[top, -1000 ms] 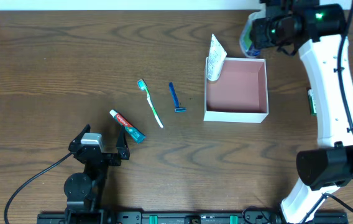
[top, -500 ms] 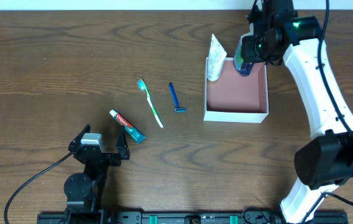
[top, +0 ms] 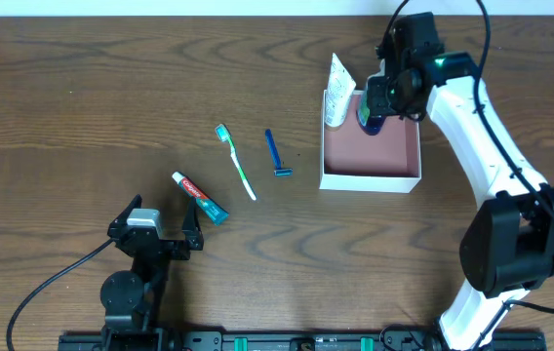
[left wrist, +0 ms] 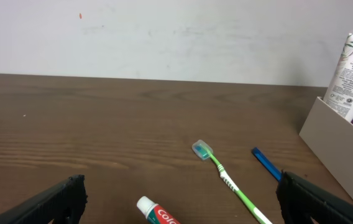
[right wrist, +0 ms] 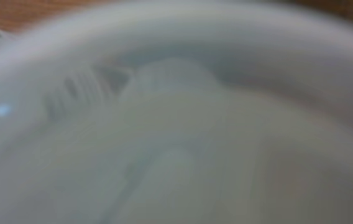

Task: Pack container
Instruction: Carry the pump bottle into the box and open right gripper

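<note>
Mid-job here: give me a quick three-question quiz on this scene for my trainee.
1. True or false: the razor lies inside the box.
2. How many toiletries lie on the table left of the box?
3. The right tool, holding a blue item, is: A) over the box, B) over the toothpaste, C) beside the toothbrush.
Key: 1 false, it lies on the table. 2 three: toothbrush, razor, toothpaste. 3 A.
</note>
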